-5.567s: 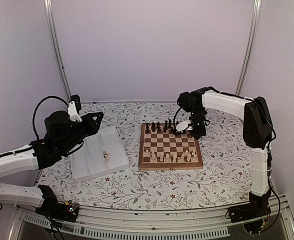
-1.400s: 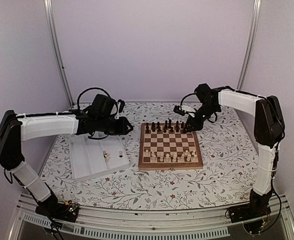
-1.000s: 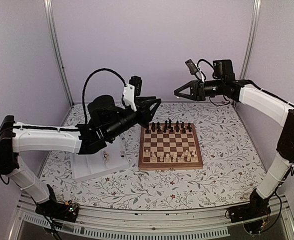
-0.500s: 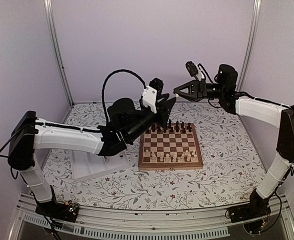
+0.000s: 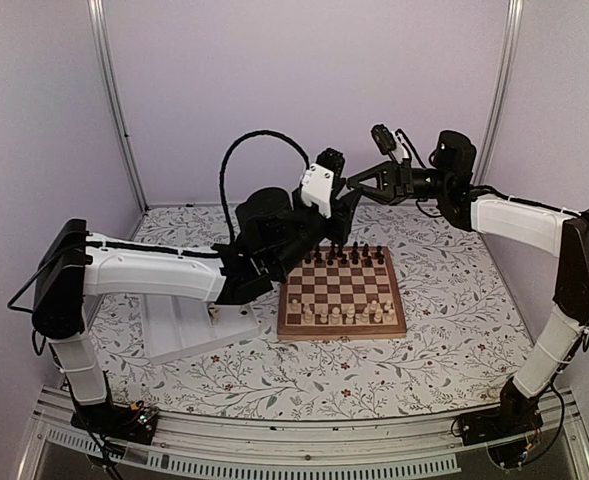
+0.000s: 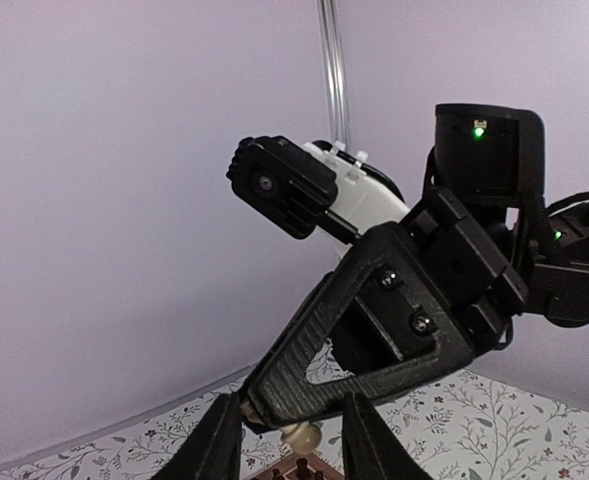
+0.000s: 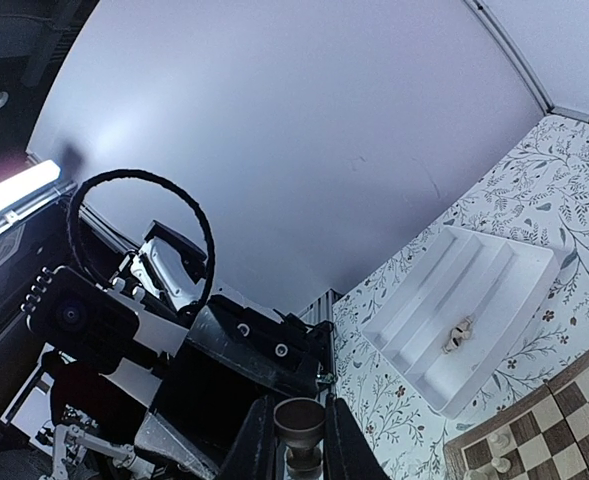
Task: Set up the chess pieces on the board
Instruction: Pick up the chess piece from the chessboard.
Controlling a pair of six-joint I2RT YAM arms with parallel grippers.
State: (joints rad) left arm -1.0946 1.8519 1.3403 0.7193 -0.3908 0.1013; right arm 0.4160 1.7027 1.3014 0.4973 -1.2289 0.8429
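High over the far edge of the board (image 5: 342, 331) my two grippers meet tip to tip. My right gripper (image 5: 352, 186) is shut on a pale chess piece (image 6: 301, 433). The right wrist view shows the piece's round dark base (image 7: 299, 420) pinched between my fingers. My left gripper (image 6: 290, 447) is open, one finger on each side of the piece and not touching it. Pale chess pieces (image 5: 339, 312) fill the board's near rows. One more pale piece (image 7: 459, 335) lies in the tray.
Dark chessmen (image 5: 339, 252) line the board's far rows, right under the meeting grippers. A white compartment tray (image 5: 189, 325) lies left of the board, partly under my left arm. A black cable (image 5: 259, 140) loops above the left wrist. The floral tablecloth (image 5: 454, 320) surrounds the board.
My left arm has swung from above the tray up and right to the right gripper's tips, and its jaws have widened. The right arm rose from the board's back corner earlier and now holds still.
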